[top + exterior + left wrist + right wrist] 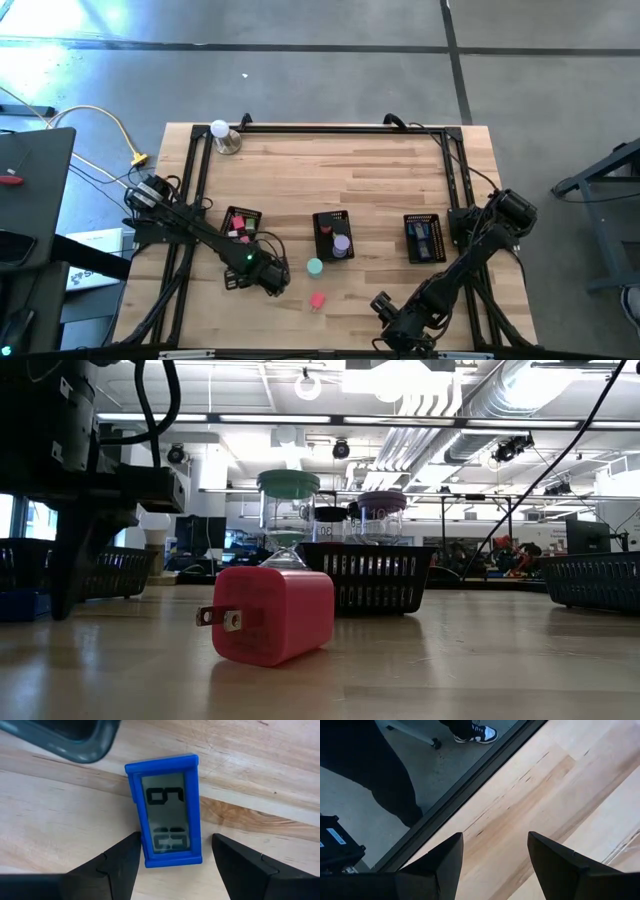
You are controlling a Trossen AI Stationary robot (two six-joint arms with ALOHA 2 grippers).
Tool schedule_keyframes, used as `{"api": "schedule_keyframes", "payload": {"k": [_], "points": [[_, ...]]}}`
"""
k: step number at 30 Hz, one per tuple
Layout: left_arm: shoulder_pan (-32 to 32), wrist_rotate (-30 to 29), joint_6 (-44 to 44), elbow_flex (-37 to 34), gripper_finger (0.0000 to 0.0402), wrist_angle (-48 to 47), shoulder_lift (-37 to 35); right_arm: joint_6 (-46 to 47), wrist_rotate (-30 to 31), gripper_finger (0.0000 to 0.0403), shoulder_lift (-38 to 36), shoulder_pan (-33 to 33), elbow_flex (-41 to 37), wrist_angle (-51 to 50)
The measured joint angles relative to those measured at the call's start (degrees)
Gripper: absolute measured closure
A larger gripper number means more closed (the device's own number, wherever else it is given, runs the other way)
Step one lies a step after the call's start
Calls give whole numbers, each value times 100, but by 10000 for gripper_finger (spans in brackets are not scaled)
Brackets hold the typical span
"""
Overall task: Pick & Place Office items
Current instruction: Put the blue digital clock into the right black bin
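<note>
While the left gripper (pixel 172 852) hangs just over the blue timer (pixel 169 810) lying flat on the wood surface (pixel 260 780), its jaws stand open on either side of the timer's near end — not touching it. Right gripper (pixel 495 850) — well apart from the timer, jaws open over bare wood, holding nothing.

You are working in a robotics lab or workshop: exposed ducts (pixel 480 410) and strip lights (pixel 170 417) run across the open ceiling above benches crowded with equipment. The wooden table (pixel 380 180) stands on a bare concrete floor (pixel 300 70), with loose cables (pixel 100 125) trailing beside it.
</note>
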Motion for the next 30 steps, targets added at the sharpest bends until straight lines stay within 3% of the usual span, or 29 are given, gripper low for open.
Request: {"api": "schedule_keyframes", "payload": {"k": [6, 14, 20, 30], "points": [[-2, 23, -37, -4, 173, -7, 7, 2, -66, 192, 0, 0, 0, 0], [-179, 57, 32, -13, 252, 28, 13, 2, -116, 192, 0, 0, 0, 52], [-436, -73, 229, -16, 256, 39, 18, 4, -136, 192, 2, 0, 0, 105], [-868, -1175, 1307, 335, 256, 142, 7, 305, 224, 192, -183, -61, 2, 47]]}}
